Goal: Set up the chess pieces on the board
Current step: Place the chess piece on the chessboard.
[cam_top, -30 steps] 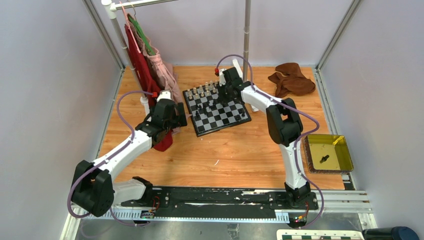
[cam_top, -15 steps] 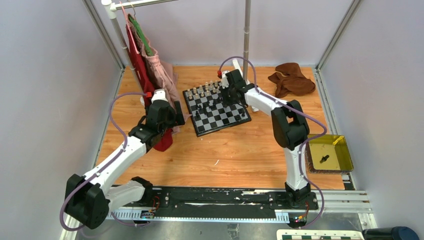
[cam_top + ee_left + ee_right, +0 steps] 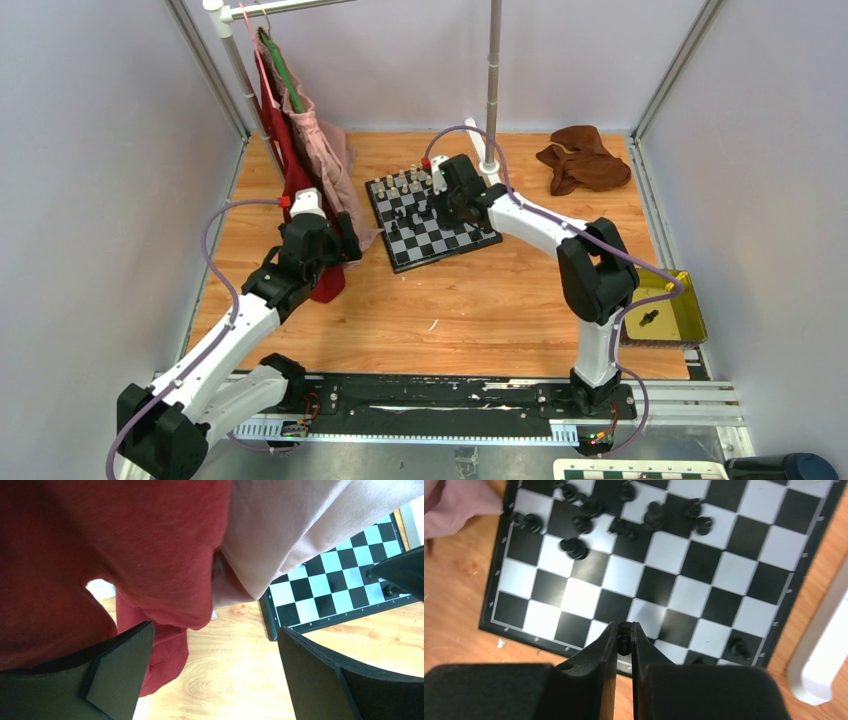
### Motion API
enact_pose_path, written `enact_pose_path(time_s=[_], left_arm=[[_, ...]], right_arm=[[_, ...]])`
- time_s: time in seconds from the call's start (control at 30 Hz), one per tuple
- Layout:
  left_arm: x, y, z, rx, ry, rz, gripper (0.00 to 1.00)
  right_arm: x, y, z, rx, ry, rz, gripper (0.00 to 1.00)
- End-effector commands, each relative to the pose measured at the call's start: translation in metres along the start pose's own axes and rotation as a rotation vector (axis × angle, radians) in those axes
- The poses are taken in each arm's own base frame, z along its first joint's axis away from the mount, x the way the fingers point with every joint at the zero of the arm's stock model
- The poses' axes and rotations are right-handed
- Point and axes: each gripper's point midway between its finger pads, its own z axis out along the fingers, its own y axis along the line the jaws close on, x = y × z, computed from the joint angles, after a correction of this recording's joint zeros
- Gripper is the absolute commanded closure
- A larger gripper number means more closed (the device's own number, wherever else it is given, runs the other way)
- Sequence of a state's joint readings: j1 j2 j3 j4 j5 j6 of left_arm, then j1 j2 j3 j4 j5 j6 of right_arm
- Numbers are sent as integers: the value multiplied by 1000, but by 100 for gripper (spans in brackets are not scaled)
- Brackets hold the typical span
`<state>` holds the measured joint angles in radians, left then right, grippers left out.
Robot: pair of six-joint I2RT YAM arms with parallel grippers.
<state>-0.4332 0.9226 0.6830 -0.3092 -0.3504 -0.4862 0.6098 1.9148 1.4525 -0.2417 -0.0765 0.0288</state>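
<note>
Since the earlier frame my left arm has drawn back toward the near left, and the right gripper (image 3: 452, 200) has slid nearward over the board (image 3: 445, 245). Its fingers are pinched on one black piece (image 3: 624, 628), upright, so its long axis runs straight down and I see it end-on from the wrist.

The cream pieces (image 3: 400, 183) line the far edge, and loose black pieces (image 3: 624, 515) sit mid-board. So I judge this piece's home to be the near rows, nearward of the gripper.

The right arm is the nearer by far. The left gripper (image 3: 215, 647) is off the board's left side with its fingers spread wide and empty, up against the red garment (image 3: 100, 555) and pink cloth (image 3: 280, 525).
</note>
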Motion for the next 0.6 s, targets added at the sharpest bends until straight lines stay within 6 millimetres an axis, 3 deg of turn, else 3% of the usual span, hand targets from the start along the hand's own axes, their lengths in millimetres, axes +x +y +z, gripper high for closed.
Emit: enact_pose_path(time_s=[0.0,0.4,0.57], left_arm=[[7,9,-8,-14,5,3,0],[4,14,-22,-6,-20,-24,0],[4,16,-26,-8,-28,-34,0]], right_arm=[[6,27,-10,-3,-1,-53,100],[21,109,-7,-96,19,-157,100],[22,123,1,-85,27,-197,100]])
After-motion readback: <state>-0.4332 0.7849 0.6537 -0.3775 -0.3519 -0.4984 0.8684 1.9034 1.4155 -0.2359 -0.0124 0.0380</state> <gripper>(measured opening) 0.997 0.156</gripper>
